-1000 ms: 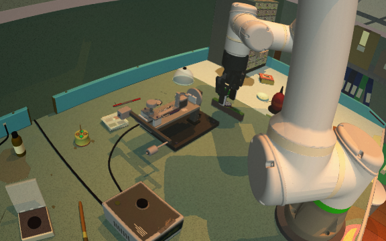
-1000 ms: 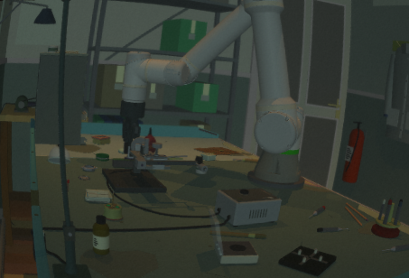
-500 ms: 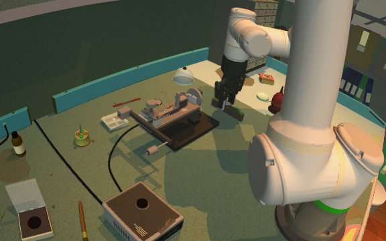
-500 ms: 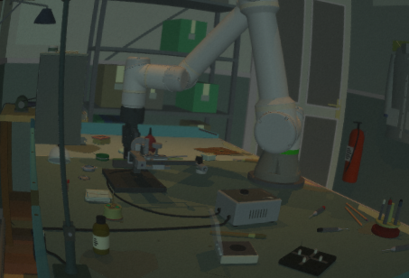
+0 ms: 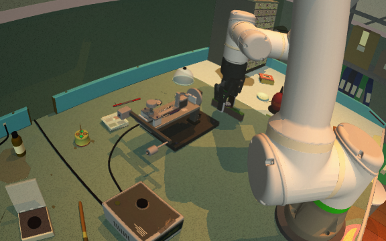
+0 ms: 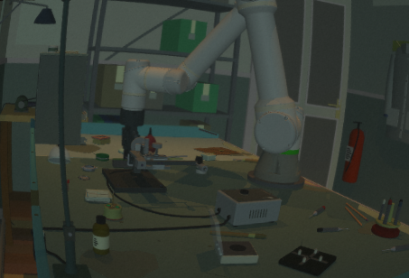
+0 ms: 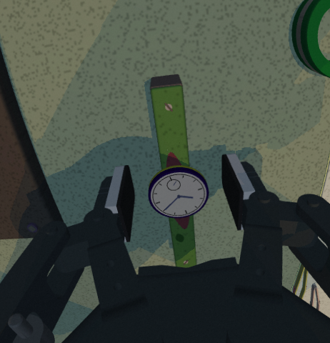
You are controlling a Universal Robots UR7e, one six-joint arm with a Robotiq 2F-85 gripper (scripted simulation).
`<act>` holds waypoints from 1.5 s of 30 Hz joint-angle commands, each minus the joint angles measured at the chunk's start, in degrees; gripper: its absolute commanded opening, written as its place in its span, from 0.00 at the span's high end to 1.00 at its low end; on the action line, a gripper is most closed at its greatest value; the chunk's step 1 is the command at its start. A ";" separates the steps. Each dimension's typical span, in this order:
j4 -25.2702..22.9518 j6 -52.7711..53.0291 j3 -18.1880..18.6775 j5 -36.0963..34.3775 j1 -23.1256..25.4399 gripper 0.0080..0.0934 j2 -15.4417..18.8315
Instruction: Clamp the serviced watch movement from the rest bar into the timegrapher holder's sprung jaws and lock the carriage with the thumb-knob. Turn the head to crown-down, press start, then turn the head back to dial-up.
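My gripper (image 7: 177, 194) (image 5: 224, 104) hangs over the green rest bar (image 7: 171, 143) (image 5: 235, 112) to the right of the timegrapher, open, with the round watch movement (image 7: 178, 193) sitting on the bar between its fingers, dial up. The bar lies flat on the bench mat. The timegrapher holder (image 5: 171, 108) (image 6: 142, 160) stands on a dark base plate to the left. Its round head (image 5: 194, 95) faces the gripper's side. A thumb-knob (image 5: 152, 150) sticks out on a rod at the near end. The control box (image 5: 142, 214) (image 6: 248, 205) sits near the front, joined by a black cable.
The dark base plate edge (image 7: 15, 143) lies close on the gripper's left. A green ring (image 7: 316, 39) lies ahead to the right. A red bottle (image 5: 276, 100), a white dish (image 5: 263, 96) and a glass dome (image 5: 183, 76) stand behind. A teal rail (image 5: 129, 78) bounds the bench.
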 commanded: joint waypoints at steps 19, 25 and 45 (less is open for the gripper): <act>-0.04 0.00 -0.01 0.00 0.00 0.67 -0.02; -0.05 0.00 -0.01 0.00 0.00 0.81 0.00; 0.05 0.00 -0.02 0.00 -0.01 1.00 -0.04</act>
